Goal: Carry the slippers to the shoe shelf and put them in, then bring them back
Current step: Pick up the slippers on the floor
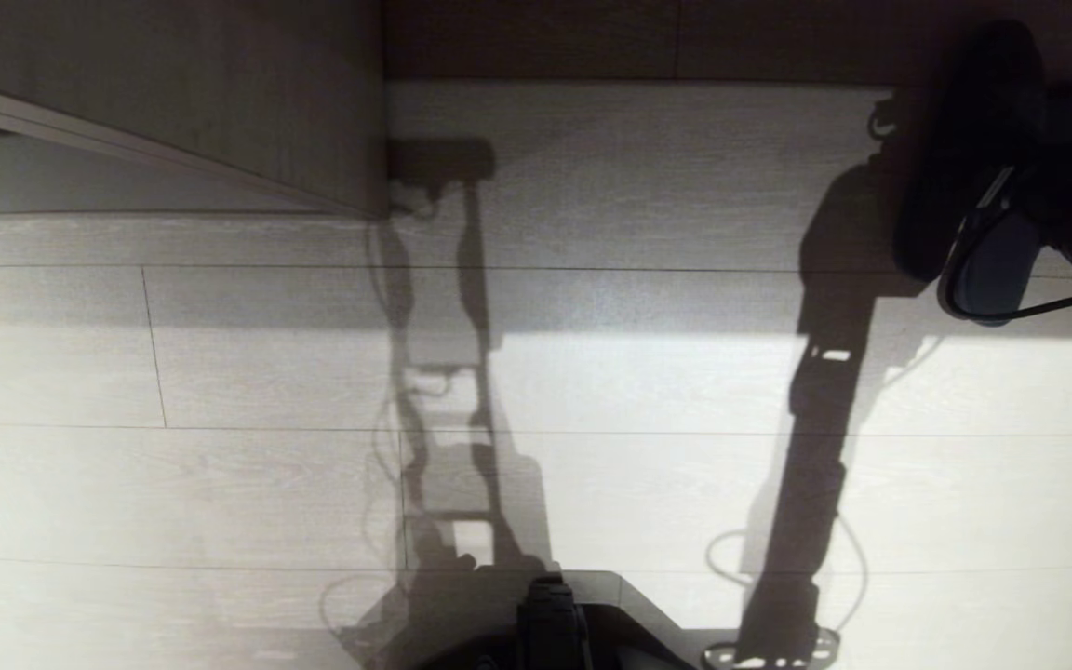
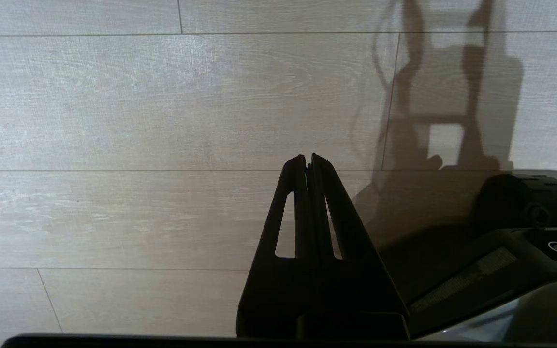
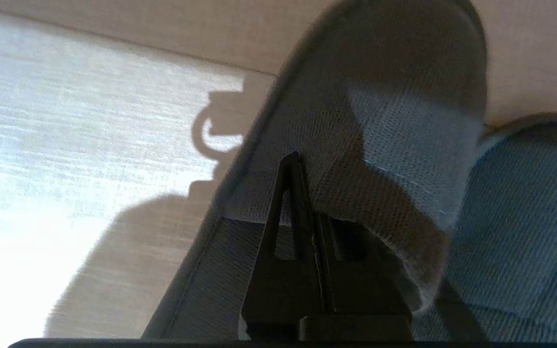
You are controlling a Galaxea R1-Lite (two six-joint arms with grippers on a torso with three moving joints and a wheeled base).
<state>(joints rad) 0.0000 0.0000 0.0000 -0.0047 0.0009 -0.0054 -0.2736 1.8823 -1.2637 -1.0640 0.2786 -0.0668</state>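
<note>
Closest to my right wrist camera, the right gripper is clenched on the fabric upper of the slippers, which hang above the floor at far right. They look light, soft and floppy, so I'd grip the upper's edge. My left gripper is parked, clenched on nothing.

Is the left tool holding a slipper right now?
No, the left tool is shut on nothing, with only bare floor beyond it.
</note>
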